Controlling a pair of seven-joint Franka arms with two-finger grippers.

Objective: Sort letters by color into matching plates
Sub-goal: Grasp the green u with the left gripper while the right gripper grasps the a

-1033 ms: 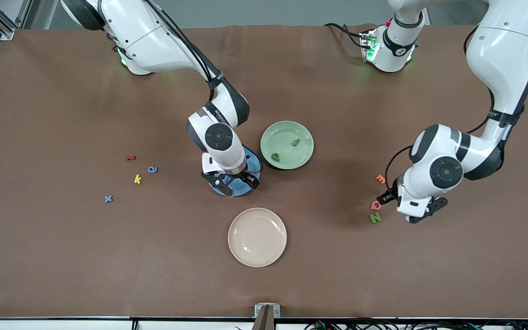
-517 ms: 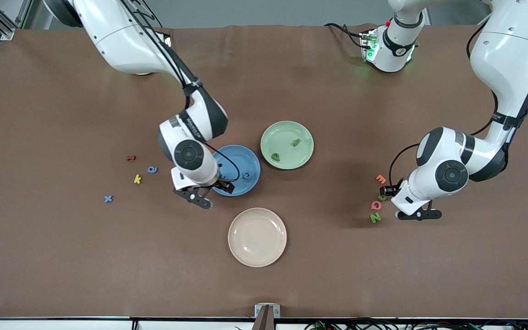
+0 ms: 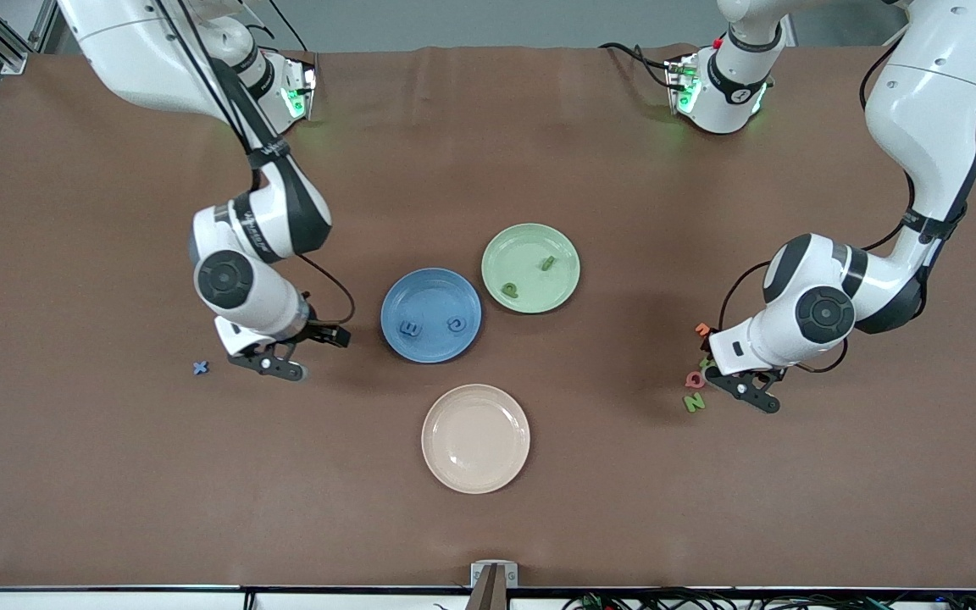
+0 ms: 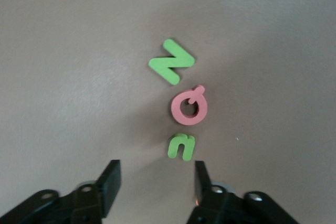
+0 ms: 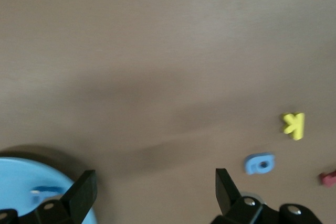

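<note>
The blue plate (image 3: 430,292) holds two blue letters (image 3: 408,328). The pale green plate (image 3: 530,246) beside it holds two green letters (image 3: 509,290). My right gripper (image 3: 297,352) (image 5: 155,192) is open and empty over bare table between the blue plate (image 5: 21,182) and a loose blue letter (image 5: 259,163). A blue x (image 3: 200,367) lies toward the right arm's end. My left gripper (image 3: 727,377) (image 4: 156,182) is open and empty, low over the table just short of a small green letter (image 4: 181,146). A green N (image 4: 171,62) (image 3: 694,403) lies past it.
A beige plate (image 3: 475,438) sits nearer the front camera than the blue plate. A pink Q (image 4: 189,105) lies between the two green letters, and an orange letter (image 3: 702,329) lies close by. A yellow k (image 5: 293,125) and a red letter (image 5: 328,178) lie by the loose blue letter.
My right gripper has left the blue plate and swung toward the right arm's end, leaving a second blue letter in the plate. My left gripper has shifted closer to the small green letter.
</note>
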